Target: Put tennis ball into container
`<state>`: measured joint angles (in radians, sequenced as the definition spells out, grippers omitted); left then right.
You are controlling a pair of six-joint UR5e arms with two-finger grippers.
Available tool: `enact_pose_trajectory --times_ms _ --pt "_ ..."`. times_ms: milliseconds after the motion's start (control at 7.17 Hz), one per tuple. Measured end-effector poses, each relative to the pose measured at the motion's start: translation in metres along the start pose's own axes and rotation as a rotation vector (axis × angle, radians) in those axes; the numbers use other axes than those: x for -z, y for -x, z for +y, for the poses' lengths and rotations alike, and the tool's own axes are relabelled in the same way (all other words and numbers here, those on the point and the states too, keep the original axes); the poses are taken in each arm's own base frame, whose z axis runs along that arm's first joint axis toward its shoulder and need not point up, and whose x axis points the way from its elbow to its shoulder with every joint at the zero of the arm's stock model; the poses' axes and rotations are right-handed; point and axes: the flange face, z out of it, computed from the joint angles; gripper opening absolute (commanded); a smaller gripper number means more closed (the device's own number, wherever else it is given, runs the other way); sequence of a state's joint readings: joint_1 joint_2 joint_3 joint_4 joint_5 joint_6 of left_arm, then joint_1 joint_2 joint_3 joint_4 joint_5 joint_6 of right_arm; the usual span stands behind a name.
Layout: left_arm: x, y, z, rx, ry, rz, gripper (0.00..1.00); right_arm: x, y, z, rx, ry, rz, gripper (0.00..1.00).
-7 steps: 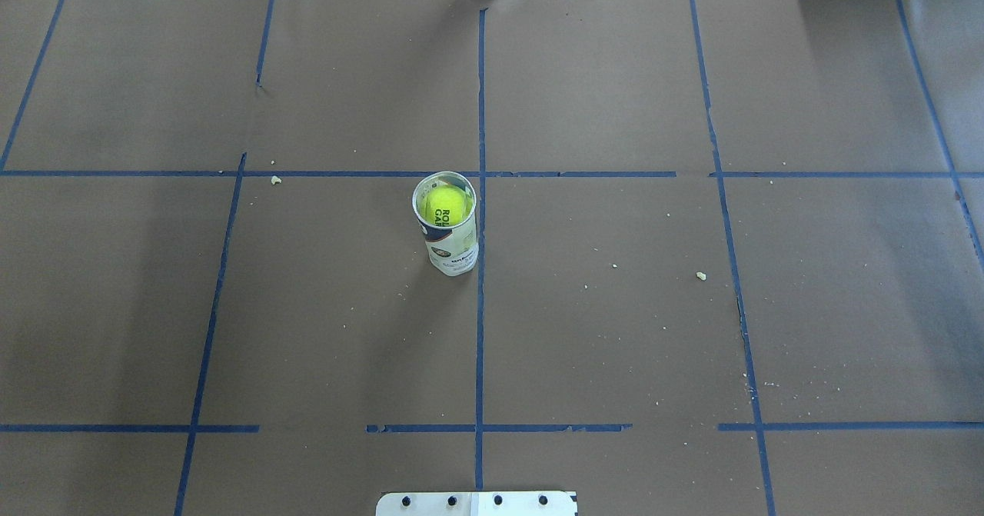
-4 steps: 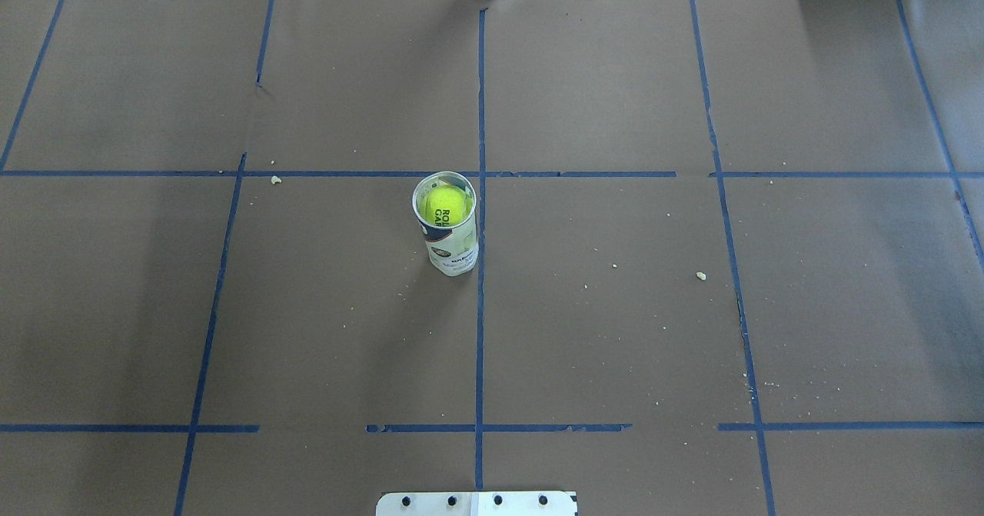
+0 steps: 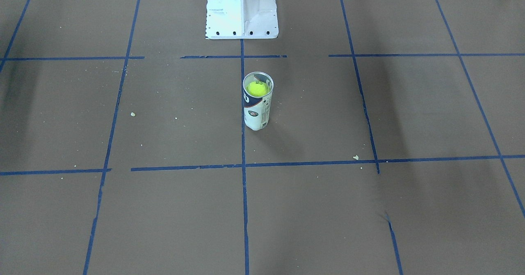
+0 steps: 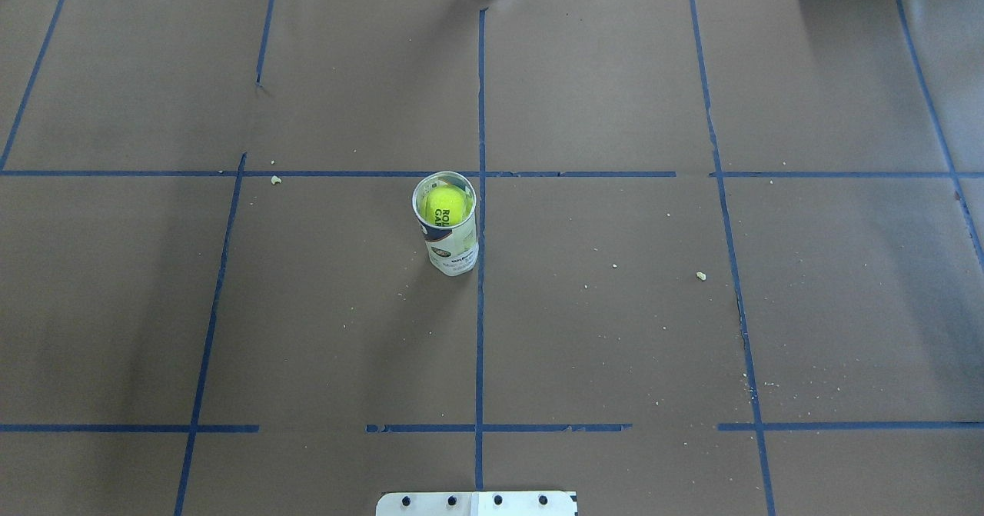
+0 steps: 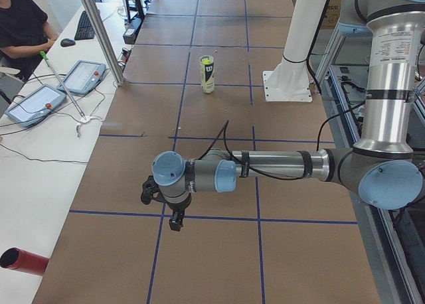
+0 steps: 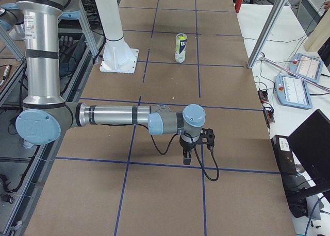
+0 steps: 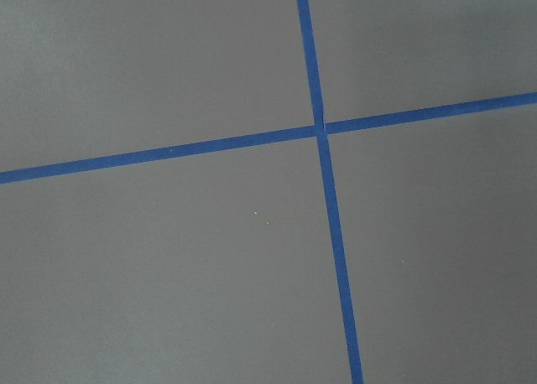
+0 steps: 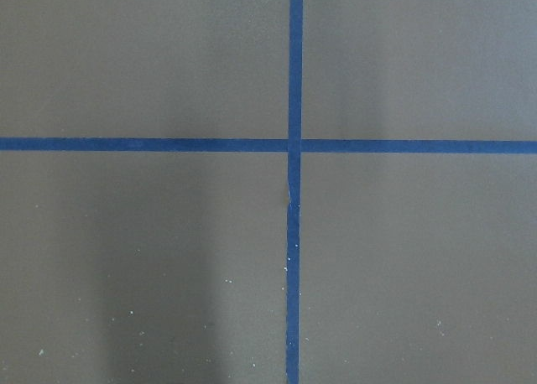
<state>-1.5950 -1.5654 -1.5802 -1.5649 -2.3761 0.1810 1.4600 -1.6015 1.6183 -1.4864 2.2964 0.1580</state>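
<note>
The container (image 4: 452,247), a clear tube with a white and navy label, stands upright near the table's middle, also in the front view (image 3: 257,111) and both side views (image 5: 208,75) (image 6: 180,48). A bright yellow-green tennis ball (image 4: 447,205) with black print sits inside it just below the open rim (image 3: 258,88). My left gripper (image 5: 174,221) hangs well above the table's left end, far from the tube. At the table's other end my right gripper (image 6: 187,158) hangs the same way. Both show only in the side views, so I cannot tell their state.
The white pedestal (image 3: 241,12) stands at the robot's edge behind the tube. Blue tape lines and small crumbs (image 4: 700,275) mark the brown table cover. An operator (image 5: 20,25), control tablets (image 5: 83,75) and a red cylinder (image 5: 23,261) are beyond the long side opposite the robot.
</note>
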Motion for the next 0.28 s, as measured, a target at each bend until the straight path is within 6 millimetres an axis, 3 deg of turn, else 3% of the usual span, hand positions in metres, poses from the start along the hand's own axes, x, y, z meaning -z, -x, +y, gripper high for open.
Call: enact_pose_trajectory --times_ms 279 --pt "0.0051 -0.0009 0.0036 0.001 -0.009 -0.002 1.0 0.0001 -0.0001 0.0 0.0 0.0 0.0 1.0"
